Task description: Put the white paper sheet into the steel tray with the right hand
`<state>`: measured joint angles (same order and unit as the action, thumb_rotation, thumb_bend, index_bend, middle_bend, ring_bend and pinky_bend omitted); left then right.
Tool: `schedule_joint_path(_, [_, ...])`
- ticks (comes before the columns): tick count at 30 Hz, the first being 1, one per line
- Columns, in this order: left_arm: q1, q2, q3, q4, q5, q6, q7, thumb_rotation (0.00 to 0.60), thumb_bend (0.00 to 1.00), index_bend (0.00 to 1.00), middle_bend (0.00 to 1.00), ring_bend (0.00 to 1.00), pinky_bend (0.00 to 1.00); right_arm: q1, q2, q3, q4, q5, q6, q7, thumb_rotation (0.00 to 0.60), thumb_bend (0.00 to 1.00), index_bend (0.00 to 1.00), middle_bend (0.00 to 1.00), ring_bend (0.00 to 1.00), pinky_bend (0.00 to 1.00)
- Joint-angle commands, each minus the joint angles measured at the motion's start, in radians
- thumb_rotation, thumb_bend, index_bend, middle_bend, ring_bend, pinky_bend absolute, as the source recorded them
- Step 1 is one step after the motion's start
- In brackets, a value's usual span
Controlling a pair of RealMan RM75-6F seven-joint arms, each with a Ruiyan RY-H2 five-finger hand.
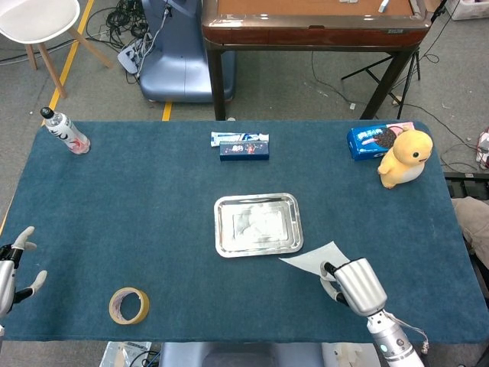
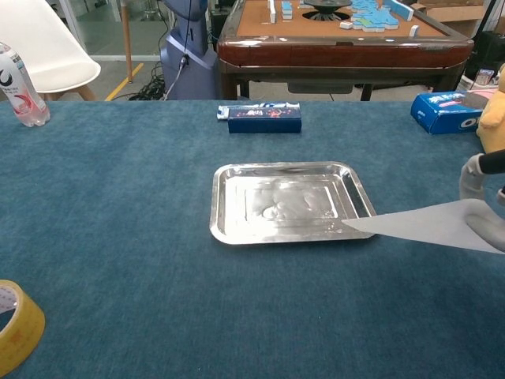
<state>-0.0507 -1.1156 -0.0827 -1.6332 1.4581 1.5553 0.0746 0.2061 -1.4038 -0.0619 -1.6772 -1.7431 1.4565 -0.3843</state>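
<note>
The steel tray (image 1: 257, 223) (image 2: 290, 203) lies empty in the middle of the blue table. My right hand (image 1: 353, 285) (image 2: 485, 201) is just right of and nearer than the tray, pinching the white paper sheet (image 1: 315, 258) (image 2: 430, 227). The sheet is lifted off the cloth, its pointed corner reaching toward the tray's near right corner. In the chest view only part of the right hand shows at the frame's right edge. My left hand (image 1: 14, 264) stays at the table's left edge, fingers apart and holding nothing.
A roll of yellow tape (image 1: 128, 305) lies near the front left. A water bottle (image 1: 66, 131) lies at the back left. A dark blue box (image 1: 243, 147) sits behind the tray. A blue biscuit pack (image 1: 371, 141) and a yellow duck toy (image 1: 405, 157) stand at the back right.
</note>
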Motion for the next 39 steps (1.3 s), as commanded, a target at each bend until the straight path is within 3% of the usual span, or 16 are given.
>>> schedule_joint_path(1, [0.000, 0.001, 0.000, -0.001, 0.000, 0.001, -0.001, 0.600, 0.26, 0.11, 0.36, 0.29, 0.46, -0.010, -0.008, 0.010, -0.003, 0.004, 0.014, -0.010, 0.600, 0.45, 0.56, 1.00, 1.00, 1.00])
schedule_joint_path(14, [0.000, 0.001, 0.001, 0.000, 0.000, -0.002, 0.000, 0.600, 0.26, 0.11, 0.36, 0.29, 0.46, -0.040, -0.027, 0.098, -0.048, 0.035, 0.096, -0.072, 0.600, 0.45, 0.57, 1.00, 1.00, 1.00])
schedule_joint_path(29, [0.003, 0.007, -0.001, -0.002, -0.002, 0.003, -0.008, 0.600, 0.26, 0.11, 0.36, 0.29, 0.46, 0.014, -0.070, 0.210, -0.033, 0.109, 0.056, -0.161, 0.600, 0.45, 0.57, 1.00, 1.00, 1.00])
schedule_joint_path(39, [0.003, 0.006, -0.001, -0.001, -0.002, 0.003, -0.002, 0.600, 0.26, 0.11, 0.36, 0.29, 0.46, 0.031, -0.040, 0.279, -0.033, 0.158, 0.072, -0.168, 0.600, 0.45, 0.57, 1.00, 1.00, 1.00])
